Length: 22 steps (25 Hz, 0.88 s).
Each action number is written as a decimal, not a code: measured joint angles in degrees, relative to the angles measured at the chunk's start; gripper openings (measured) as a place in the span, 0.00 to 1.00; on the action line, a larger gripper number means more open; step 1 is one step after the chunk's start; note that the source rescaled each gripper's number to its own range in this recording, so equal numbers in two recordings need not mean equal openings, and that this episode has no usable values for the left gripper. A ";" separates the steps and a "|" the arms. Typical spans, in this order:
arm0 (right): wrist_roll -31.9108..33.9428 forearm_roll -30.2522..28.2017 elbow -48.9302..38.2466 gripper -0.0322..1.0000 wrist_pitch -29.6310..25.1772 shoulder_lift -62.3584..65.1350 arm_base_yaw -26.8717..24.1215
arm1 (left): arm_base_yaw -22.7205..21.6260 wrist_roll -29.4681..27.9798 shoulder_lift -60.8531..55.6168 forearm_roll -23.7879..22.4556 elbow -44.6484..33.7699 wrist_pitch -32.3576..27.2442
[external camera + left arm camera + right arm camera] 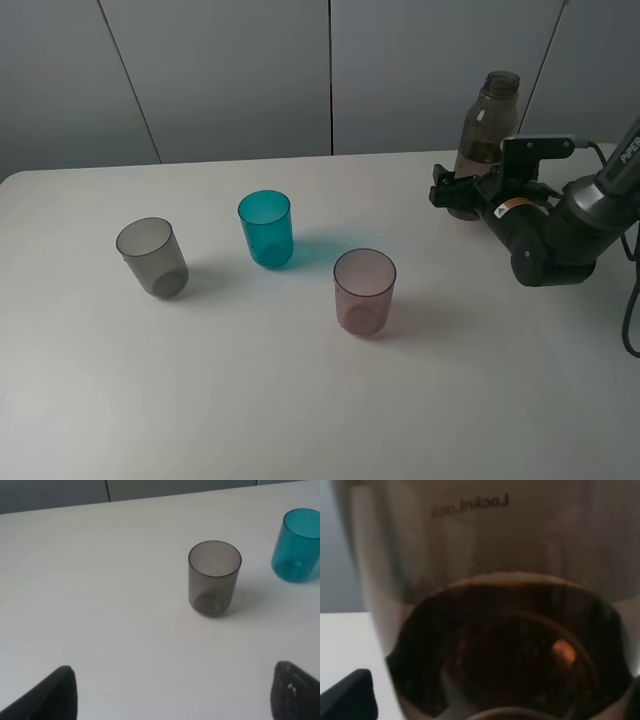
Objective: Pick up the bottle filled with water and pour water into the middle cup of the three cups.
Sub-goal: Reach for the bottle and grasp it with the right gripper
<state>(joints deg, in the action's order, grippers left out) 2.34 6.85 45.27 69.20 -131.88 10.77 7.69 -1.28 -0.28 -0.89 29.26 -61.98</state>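
At the far left of the white table (90, 400), the left jaws show only in the left wrist view: two dark tips at the picture's corners, spread wide apart with bare table between them and nothing held. They hover over the table, facing the grey cup (152, 257), which stands upright and open-mouthed, the leftmost of the row.

To its right, and a little farther back, stands the middle cup (266, 228), a translucent teal tumbler, upright and casting a bluish shadow toward the right. It is well apart from both neighbours. Next comes the pink cup (364, 290), upright too and nearer the front edge than the other two, so the three make a shallow zigzag rather than a straight line.

Farther right, near the back of the table, the bottle (490, 115) stands upright – tall, smoky brown-grey, its lower part darker than the neck. The right arm (560, 225) reaches in from the right edge, and the right jaws sit low around the bottle's base. They are released: in the right wrist view the bottle fills almost the whole picture, with mirrored lettering across its wall, and one dark jaw tip stands off to the side with a strip of white table between it and the bottle.
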 joint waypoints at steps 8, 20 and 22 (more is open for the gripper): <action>0.00 3.08 2.40 1.00 0.14 -2.59 0.00 | 0.00 0.00 0.00 0.00 0.00 0.00; 0.00 3.24 5.05 1.00 0.26 -2.70 0.00 | 0.00 0.00 0.00 0.00 0.00 0.00; 0.00 3.24 5.15 1.00 0.26 -2.70 0.00 | 0.00 0.00 0.00 0.00 0.00 0.00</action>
<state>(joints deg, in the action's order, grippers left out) 2.34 10.09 50.42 69.46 -134.58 10.77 7.69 -1.28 -0.28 -0.89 29.26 -61.98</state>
